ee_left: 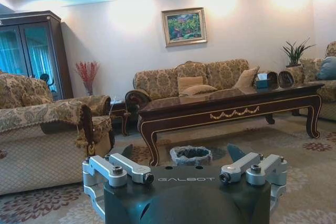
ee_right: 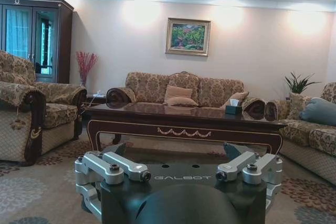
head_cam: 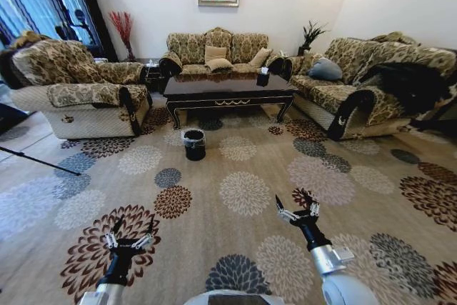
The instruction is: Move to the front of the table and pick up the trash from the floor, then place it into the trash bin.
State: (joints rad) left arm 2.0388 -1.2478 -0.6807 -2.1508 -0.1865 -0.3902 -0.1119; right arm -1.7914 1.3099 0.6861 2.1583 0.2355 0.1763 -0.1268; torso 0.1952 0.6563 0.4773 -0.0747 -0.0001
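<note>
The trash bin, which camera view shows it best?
The head view: the whole trash bin stands on the carpet before the table. The left wrist view shows its rim behind the left gripper. The right wrist view shows none.

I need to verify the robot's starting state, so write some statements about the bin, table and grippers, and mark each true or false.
1. The trash bin stands on the carpet in front of the coffee table. True.
2. The left gripper is shut on a tissue. False: it is open and holds nothing.
3. The right gripper hangs open above the carpet. True.
4. The bin lies tipped on its side. False: it stands upright, its grey liner folded over the rim.
5. A tissue box sits on the table. True.
</note>
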